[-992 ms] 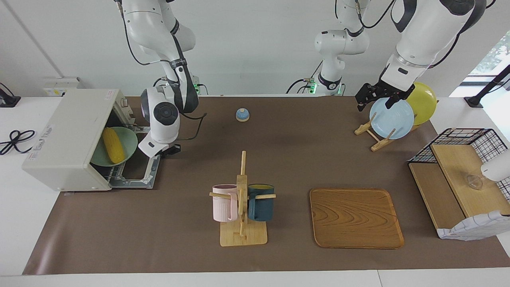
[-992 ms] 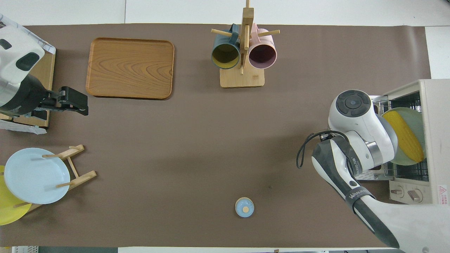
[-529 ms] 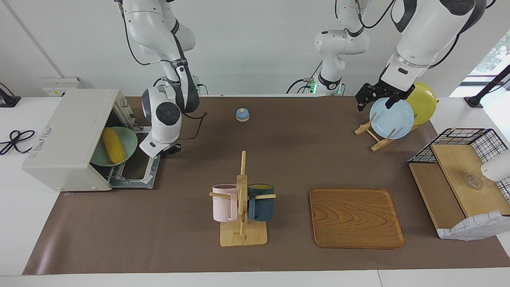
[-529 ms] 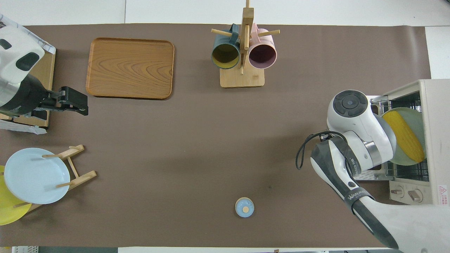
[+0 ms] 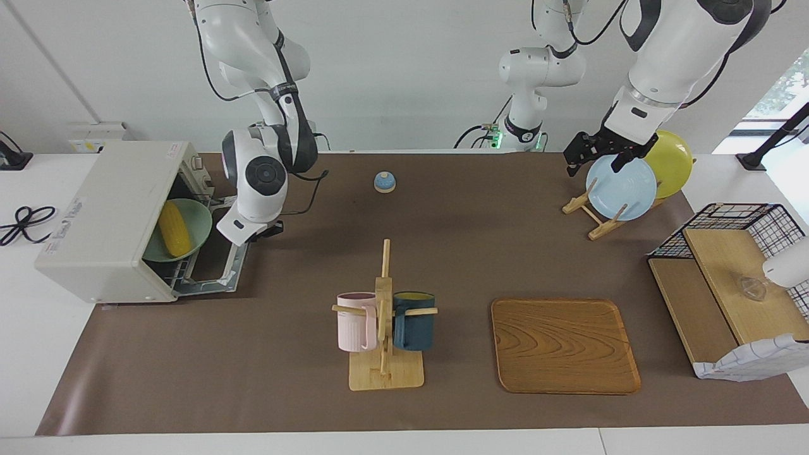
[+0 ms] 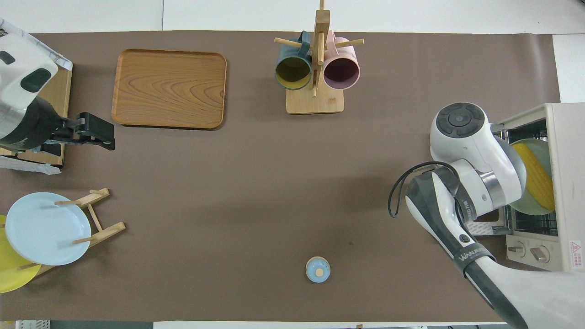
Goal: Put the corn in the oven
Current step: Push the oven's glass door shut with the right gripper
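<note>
The yellow corn lies on a pale green plate on the wire rack just inside the off-white oven at the right arm's end of the table. The oven's drop-down door hangs open with its free edge a little off the table. My right gripper sits shut at that free edge, and its own hand hides what it touches. My left gripper hangs open and empty in the air at the left arm's end, waiting.
A wooden mug rack with a pink and a dark blue mug stands mid-table. Beside it lies a wooden tray. A small blue bell sits near the robots. A plate rack holds a blue plate and a yellow plate. A wire shelf is beside it.
My right hand has risen. The door's free edge has come up slightly, and the plate with the corn has slid deeper inside. The left arm has not moved.
</note>
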You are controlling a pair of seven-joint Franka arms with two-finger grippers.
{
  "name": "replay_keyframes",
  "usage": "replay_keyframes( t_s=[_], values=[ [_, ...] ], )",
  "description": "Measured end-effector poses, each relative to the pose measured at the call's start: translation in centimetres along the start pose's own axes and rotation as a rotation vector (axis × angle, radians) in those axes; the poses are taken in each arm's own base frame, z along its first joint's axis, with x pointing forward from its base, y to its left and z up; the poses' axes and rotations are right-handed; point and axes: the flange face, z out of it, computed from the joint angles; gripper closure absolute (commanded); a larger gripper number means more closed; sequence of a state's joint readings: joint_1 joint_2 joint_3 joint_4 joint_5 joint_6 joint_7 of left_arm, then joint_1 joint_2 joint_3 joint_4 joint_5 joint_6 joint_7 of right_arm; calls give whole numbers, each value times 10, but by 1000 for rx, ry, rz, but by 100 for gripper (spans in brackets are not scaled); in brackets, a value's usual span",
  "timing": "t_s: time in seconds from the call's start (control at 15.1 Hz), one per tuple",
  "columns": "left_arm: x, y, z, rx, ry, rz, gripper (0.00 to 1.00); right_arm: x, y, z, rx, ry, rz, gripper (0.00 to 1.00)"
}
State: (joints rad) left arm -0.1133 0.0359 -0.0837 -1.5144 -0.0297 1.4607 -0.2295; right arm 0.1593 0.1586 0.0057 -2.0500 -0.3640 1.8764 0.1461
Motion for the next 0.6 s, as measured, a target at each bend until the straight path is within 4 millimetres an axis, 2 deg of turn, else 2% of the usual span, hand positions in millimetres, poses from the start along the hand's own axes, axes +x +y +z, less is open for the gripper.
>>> replay_keyframes(
  t_s=[0.26,0.4,0.6],
  values=[
    [0,0,0,0,0,0,0,-22,59,-43,8,-7,-33,98],
    [0,0,0,0,0,0,0,-34,89,-52,19,4,-37,98],
    [0,0,0,0,0,0,0,-47,130,-54,20,13,-50,98]
  ],
)
